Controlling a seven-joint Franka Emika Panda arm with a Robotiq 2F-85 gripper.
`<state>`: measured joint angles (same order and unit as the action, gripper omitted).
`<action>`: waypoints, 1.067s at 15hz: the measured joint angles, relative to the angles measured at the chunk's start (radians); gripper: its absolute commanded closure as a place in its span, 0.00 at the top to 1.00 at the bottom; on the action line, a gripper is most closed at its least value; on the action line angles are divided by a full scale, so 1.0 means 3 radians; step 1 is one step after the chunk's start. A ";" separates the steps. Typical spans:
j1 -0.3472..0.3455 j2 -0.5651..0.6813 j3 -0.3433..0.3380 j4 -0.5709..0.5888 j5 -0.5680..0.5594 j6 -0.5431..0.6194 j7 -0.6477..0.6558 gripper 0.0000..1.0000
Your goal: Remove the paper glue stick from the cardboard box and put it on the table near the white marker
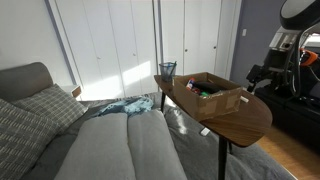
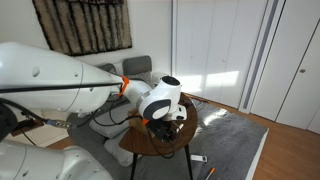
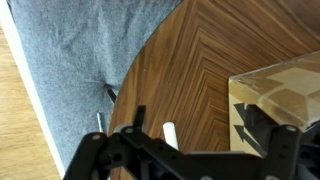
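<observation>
- Black Robotiq gripper [image 3: 212, 138] fills the bottom of the wrist view. Its two fingers [image 3: 137, 118] stand well apart, with the white marker on the tabletop between them.
- Shallow brown cardboard box [image 1: 222, 98] with raised flaps sits on the oval brown wooden table [image 1: 250, 122] and takes up the middle of the top.
- In an exterior view the gripper [image 1: 257, 76] hangs from the white robot arm [image 1: 295, 20] just beside one short end of the cardboard box, over the table's edge.
- In the wrist view the cardboard box [image 3: 285, 85] lies at the right of the picture, near the finger on that side, with the wooden table [image 3: 220, 40] spreading out above it.
- Small coloured things [image 1: 205, 88], red and green among them, lie inside the cardboard box. The paper glue stick cannot be told apart from them at this size.
- Short thin white marker [image 1: 205, 131] lies on bare wood near the table's rim, apart from the cardboard box. The wrist view shows the white marker [image 3: 170, 133] between the fingers, nearer the one away from the box.
- In an exterior view the bulky white robot arm [image 2: 60, 75] crosses the foreground. The gripper [image 2: 168, 122] hangs high over the table [image 2: 140, 148] and hides most of the box.
- Blue mesh cup [image 1: 167, 70] stands at the table's far end, beyond the box.
- Grey sofa [image 1: 110, 145] stands beside the table, with a crumpled blue cloth [image 1: 125, 107] lying on it.
</observation>
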<state>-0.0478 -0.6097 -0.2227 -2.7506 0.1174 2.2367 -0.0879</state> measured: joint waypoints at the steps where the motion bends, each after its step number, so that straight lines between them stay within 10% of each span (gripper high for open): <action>1: 0.0000 0.0000 0.0000 0.0000 0.0000 0.0000 0.0000 1.00; 16: -0.0010 -0.0073 0.0104 0.0197 -0.0008 -0.0426 0.0010 1.00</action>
<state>-0.0506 -0.6315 -0.1915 -2.6917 0.1150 2.1090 -0.0849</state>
